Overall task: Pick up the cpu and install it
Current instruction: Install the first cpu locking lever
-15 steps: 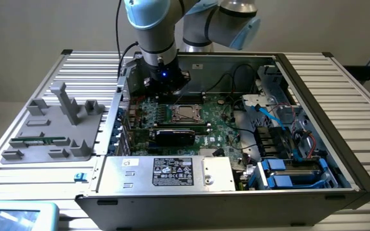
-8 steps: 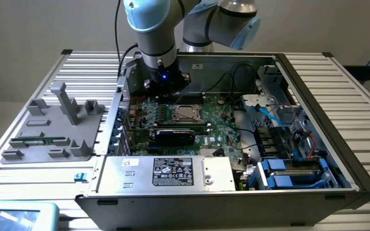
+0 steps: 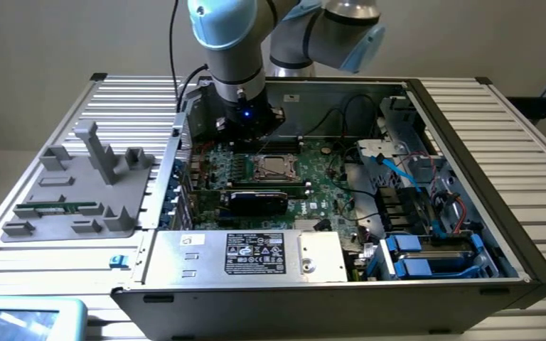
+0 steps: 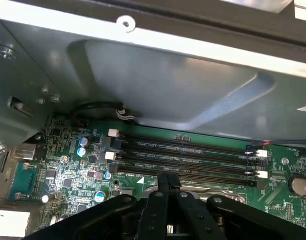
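Hovering low inside the open grey sheet-metal computer case (image 3: 254, 305), exterior view first: my black two-fingered claw (image 3: 247, 129) hangs over the green motherboard (image 3: 325, 192), just behind the square metal-framed socket (image 3: 258, 168). A pale silvery square sits inside that frame. I read it as the small flat silver-topped cpu (image 3: 274, 168), lying in the socket rather than with me, though I can't swear to it from here.

Wrist view now: my claw (image 4: 168, 180) is pinched fully together, black fingertips meeting, with nothing I can make out between them. Just beyond the tips run the long black memory slots (image 4: 188, 156), and the case's grey wall rises behind them.

What could go wrong? I'm close to the board with my tips closed to a point. Drift sideways and I'd clip the slot latches. Drop lower and I'd jab the socket frame, or knock the chip askew if it isn't seated square.

The setting: the case lies open on a ribbed aluminium table (image 3: 529, 163). At the exterior view's left, a grey moulded plastic fixture tray (image 3: 65, 177) holds a long narrow green memory stick (image 3: 60, 208). A plain pale wall (image 3: 65, 35) stands behind it all.
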